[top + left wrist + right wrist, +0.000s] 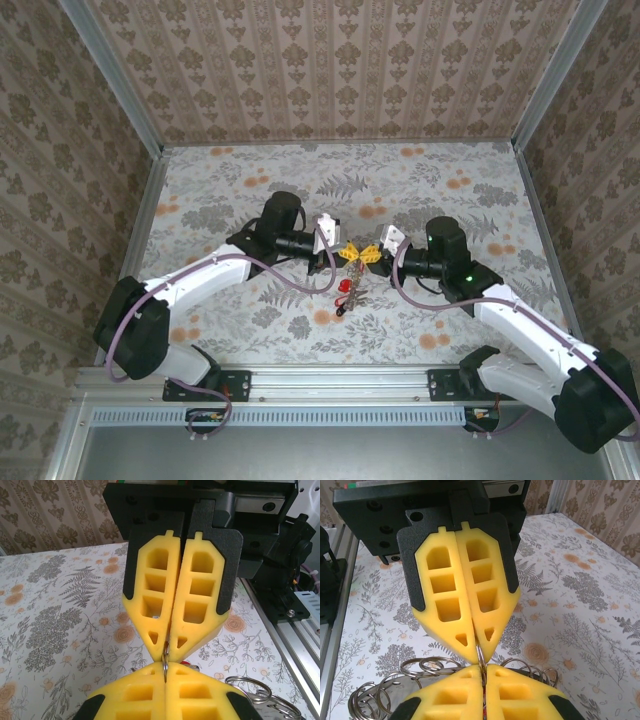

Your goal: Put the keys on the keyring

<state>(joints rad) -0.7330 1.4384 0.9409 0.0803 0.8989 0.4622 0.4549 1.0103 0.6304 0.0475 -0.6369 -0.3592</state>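
The left claw and the right claw meet tip to tip over the middle of the counter. Both are squeezed tight, and both pinch the same thing: the keyring. It shows as a thin grey metal strip, seen edge-on, running up and down between the two pairs of yellow fingers. So the keyring is right in the claws, and neither arm is nearer to it than the other.

From above, a red key and a black key sit just on the near-edge side of the claws. It is hard to tell whether they hang from the keyring or lie on the counter.

The fingers are soft-looking yellow blocks with square holes, on black backs. The keyring is hard, shiny and flat. A bunch of wire rings hangs just under the claws. The counter has a cloth with grey leaves and orange flowers.
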